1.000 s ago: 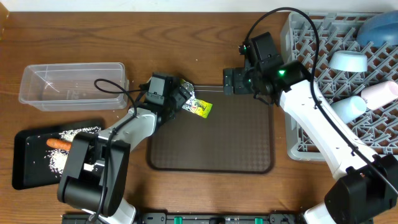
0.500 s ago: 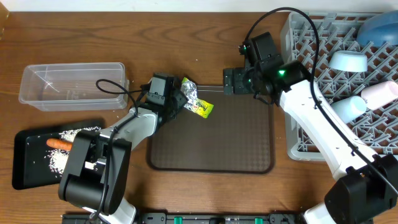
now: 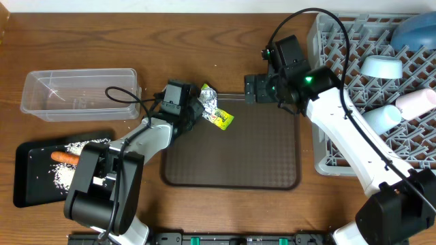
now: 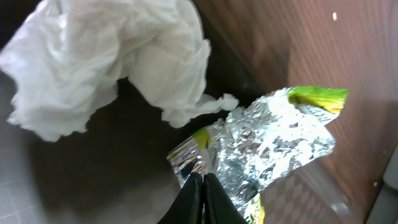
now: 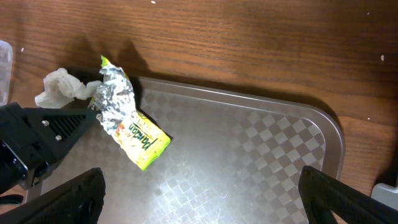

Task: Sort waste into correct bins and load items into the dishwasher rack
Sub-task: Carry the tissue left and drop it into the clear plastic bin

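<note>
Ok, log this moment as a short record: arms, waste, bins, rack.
left fingers: shut on the foil edge of the snack packet
right fingers: open, holding nothing, over the far edge of the brown tray
snack packet: at the brown tray's far-left corner
tissue: crumpled, loose, beside the packet
black tray: holds carrot and rice
clear tub: nothing seen inside
rack: holds dark-blue bowl, light-blue bowl, two cups
</note>
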Motion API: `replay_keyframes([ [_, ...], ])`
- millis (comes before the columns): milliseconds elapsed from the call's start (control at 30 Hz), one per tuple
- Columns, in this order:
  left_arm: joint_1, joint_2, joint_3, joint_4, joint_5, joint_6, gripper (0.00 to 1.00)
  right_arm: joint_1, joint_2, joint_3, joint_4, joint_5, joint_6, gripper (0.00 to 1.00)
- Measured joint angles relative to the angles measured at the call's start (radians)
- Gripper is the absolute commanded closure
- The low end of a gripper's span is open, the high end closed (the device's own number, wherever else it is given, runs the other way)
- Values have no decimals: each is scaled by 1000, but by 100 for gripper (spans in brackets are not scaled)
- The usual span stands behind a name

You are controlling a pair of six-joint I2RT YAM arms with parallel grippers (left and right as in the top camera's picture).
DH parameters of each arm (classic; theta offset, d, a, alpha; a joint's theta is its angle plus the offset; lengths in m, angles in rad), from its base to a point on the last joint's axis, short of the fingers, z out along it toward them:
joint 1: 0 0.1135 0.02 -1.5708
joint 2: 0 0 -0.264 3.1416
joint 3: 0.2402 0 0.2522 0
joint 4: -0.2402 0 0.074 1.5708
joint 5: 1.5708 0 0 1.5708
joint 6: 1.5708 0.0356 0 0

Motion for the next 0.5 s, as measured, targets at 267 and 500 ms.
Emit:
replay_keyframes([
  [267, 3, -34, -1, -20, -1, 40, 48, 0, 0, 0, 0, 0, 0, 1],
  [500, 92, -106, -1, -66, -9, 71, 33, 0, 0, 0, 0, 0, 0, 1],
])
